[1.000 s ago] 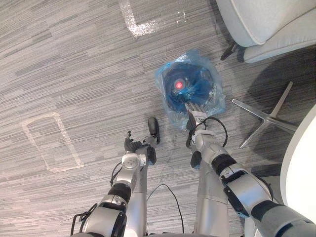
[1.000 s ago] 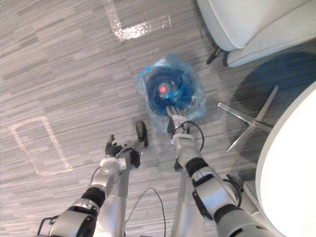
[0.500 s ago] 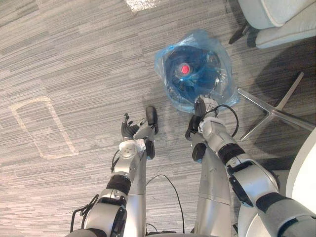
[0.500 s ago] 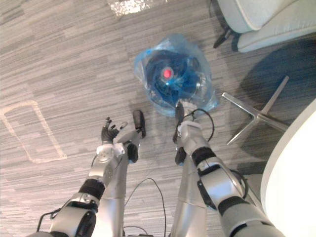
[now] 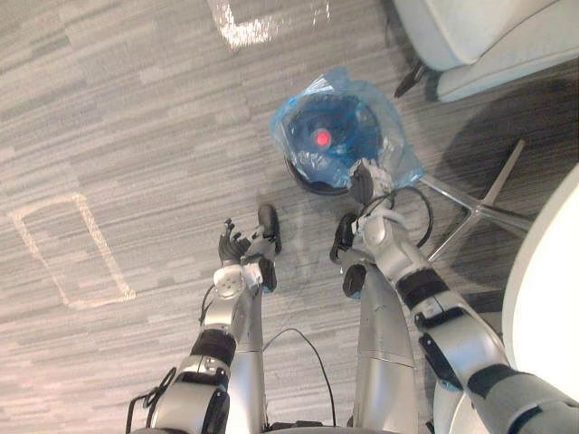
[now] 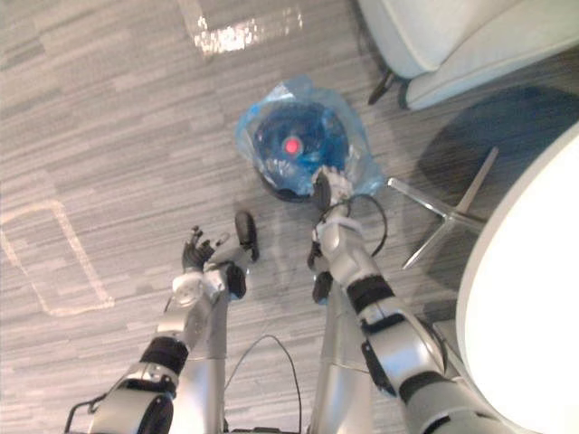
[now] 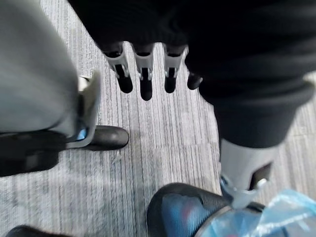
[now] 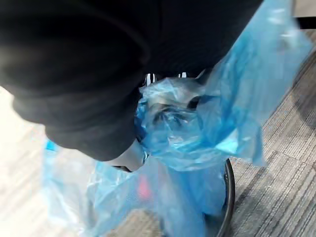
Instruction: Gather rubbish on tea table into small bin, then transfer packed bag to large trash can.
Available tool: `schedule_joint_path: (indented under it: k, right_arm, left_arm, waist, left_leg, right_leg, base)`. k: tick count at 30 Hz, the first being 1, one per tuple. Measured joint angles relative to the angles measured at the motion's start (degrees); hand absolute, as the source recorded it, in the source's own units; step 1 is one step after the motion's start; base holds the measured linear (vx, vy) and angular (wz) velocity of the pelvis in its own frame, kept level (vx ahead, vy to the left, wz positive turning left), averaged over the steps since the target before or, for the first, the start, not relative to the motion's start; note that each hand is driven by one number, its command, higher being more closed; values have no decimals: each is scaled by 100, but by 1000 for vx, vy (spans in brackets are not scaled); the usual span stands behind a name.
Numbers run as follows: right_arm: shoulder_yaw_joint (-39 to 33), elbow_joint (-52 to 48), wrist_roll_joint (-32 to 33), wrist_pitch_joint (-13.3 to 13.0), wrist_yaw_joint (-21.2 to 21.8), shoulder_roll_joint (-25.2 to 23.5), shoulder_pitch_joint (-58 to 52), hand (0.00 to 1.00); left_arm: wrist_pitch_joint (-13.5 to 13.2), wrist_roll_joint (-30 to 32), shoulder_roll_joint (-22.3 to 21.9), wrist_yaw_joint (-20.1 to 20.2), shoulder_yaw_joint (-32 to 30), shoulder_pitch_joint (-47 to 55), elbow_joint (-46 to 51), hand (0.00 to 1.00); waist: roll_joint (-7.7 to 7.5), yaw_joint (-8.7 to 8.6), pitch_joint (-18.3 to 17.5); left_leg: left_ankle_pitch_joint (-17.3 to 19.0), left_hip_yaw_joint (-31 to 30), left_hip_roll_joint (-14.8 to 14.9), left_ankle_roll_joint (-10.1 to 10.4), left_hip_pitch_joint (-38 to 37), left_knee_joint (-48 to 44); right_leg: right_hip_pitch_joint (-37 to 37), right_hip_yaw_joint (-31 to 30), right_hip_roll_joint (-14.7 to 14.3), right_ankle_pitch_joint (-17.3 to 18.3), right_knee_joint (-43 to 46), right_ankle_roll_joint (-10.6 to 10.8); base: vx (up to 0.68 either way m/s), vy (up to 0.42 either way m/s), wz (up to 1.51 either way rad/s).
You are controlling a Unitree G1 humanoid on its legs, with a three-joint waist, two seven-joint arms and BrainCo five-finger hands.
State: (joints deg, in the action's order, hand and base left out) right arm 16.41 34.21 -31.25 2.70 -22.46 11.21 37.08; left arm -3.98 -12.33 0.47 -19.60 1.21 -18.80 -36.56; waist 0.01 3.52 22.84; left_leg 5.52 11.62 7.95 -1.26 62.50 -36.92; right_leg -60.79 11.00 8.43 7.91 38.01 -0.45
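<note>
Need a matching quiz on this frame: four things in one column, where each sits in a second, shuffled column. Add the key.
Things:
1. left hand
2. right hand
3. red item
4. white table

Places:
A. inside the blue bag
B. at the far right of the head views
C. over grey carpet, fingers straight, holding nothing
D. at the blue bag's near edge

Pairs: 1-C, 2-D, 3-A, 4-B

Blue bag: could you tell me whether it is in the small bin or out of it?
In: the bag lines the black bin, with its near edge pulled up off the rim by the right hand.
</note>
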Motion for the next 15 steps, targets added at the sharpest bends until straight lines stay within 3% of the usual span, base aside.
schedule_joint_path:
  k: [9, 13, 15]
  right_arm:
    - [20, -1545, 520, -123, 138, -358, -1429, 100]
    - [65, -2144, 804, -250, 257, -475, -2049, 100]
    - [91, -2229, 945, -262, 372, -527, -2389, 100]
  left_arm:
    - [204, 356, 19, 128, -2, 720, -256, 0]
    - [261, 544, 52, 152, -7, 1026, -524, 0]
    - [320, 618, 44, 213, -5, 1224, -667, 0]
  waist:
    - [-42, -7, -34]
    - [-188, -30, -168]
    - [-270, -32, -473]
  left_leg:
    - [32, 127, 33, 99, -2011, 631]
    - [58, 197, 32, 149, -2954, 1012]
    - [48, 202, 21, 171, -3242, 1201]
  right_leg:
    - [2001, 18, -159, -99, -764, -30]
    - [2933, 19, -251, -105, -1230, -15]
    - [3245, 45, -286, -111, -1446, -7]
  base:
    - [55, -23, -15]
    - [100, -34, -13]
    - [118, -27, -2]
